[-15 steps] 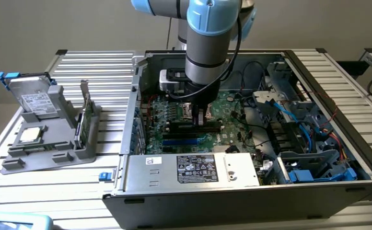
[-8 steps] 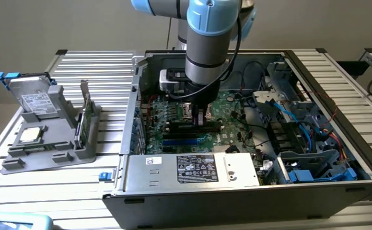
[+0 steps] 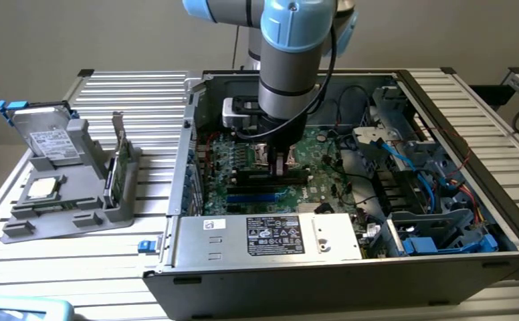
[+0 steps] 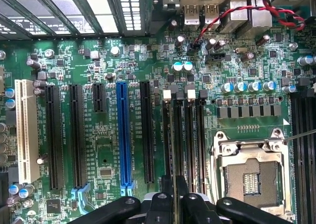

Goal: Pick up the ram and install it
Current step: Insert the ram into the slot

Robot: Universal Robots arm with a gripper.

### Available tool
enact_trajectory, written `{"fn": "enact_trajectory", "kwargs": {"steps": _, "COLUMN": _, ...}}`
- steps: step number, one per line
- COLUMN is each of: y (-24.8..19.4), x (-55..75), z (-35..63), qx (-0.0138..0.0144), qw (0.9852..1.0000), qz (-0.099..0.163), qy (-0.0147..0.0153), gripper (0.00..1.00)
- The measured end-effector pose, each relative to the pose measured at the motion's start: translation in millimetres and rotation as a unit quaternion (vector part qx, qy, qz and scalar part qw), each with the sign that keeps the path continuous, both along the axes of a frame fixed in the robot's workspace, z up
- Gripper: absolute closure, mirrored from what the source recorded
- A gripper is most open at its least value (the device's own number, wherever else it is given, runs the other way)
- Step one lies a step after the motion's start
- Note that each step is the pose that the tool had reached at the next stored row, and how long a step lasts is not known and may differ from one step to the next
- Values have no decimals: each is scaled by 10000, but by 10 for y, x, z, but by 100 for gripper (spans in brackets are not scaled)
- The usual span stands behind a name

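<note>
Ram (image 4: 174,172) is a thin dark stick, seen from its edge in the wrist view. It is pinched between the 2 black fingers (image 4: 160,204) of the gripper (image 4: 174,200), which are closed tight on it. The ram lines up with the long black memory slots (image 4: 190,145) on the green motherboard (image 4: 98,155), at the slot closest to the blue slot (image 4: 123,130). It is not clear if the ram is pushed all the way into that slot.

A long white slot (image 4: 23,130) is further off on the blue slot's other side. On the other side of the memory slots is the square metal socket (image 4: 252,177), and it is open and bare. Red and black wires (image 4: 232,14) run near the far edge of the board.

In the exterior view, the arm (image 3: 286,67) reaches straight down into the open computer case (image 3: 331,267). The gripper (image 3: 277,167) is low over the board, near the middle of the case. The case stands on a ribbed metal table (image 3: 81,267). At the exterior view's left, a grey holder (image 3: 63,214) rests on the table, well apart from the gripper. It holds a grey drive (image 3: 50,137) with blue tabs and a square silver chip (image 3: 43,188).
</note>
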State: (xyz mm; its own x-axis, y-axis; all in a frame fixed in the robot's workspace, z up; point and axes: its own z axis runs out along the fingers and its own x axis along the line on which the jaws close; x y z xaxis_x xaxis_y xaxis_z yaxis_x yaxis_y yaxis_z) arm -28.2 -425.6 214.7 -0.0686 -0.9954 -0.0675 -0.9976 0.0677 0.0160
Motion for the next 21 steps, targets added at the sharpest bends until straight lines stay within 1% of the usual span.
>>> {"fn": "enact_trajectory", "kwargs": {"steps": 6, "y": 0, "x": 0, "z": -11, "qx": 26, "qw": 10000, "qz": -1, "qy": 0, "gripper": 85}}
{"fn": "enact_trajectory", "kwargs": {"steps": 13, "y": 0, "x": 0, "z": -16, "qx": 36, "qw": 10000, "qz": -2, "qy": -1, "gripper": 85}}
{"fn": "enact_trajectory", "kwargs": {"steps": 14, "y": 0, "x": 0, "z": -16, "qx": 35, "qw": 10000, "qz": -2, "qy": 0, "gripper": 83}}
{"fn": "enact_trajectory", "kwargs": {"steps": 16, "y": -1, "x": 0, "z": -16, "qx": 34, "qw": 10000, "qz": -2, "qy": -1, "gripper": 71}}
{"fn": "enact_trajectory", "kwargs": {"steps": 17, "y": -1, "x": 0, "z": -12, "qx": 33, "qw": 10000, "qz": -2, "qy": 0, "gripper": 71}}
{"fn": "enact_trajectory", "kwargs": {"steps": 18, "y": -2, "x": 0, "z": 2, "qx": 33, "qw": 10000, "qz": -2, "qy": 0, "gripper": 65}}
{"fn": "enact_trajectory", "kwargs": {"steps": 19, "y": -1, "x": 0, "z": 21, "qx": 33, "qw": 10000, "qz": -2, "qy": 0, "gripper": 65}}
{"fn": "enact_trajectory", "kwargs": {"steps": 20, "y": -1, "x": 0, "z": 42, "qx": 34, "qw": 10000, "qz": -2, "qy": 0, "gripper": 53}}
{"fn": "enact_trajectory", "kwargs": {"steps": 21, "y": -1, "x": 0, "z": 68, "qx": 34, "qw": 10000, "qz": -2, "qy": 0, "gripper": 53}}
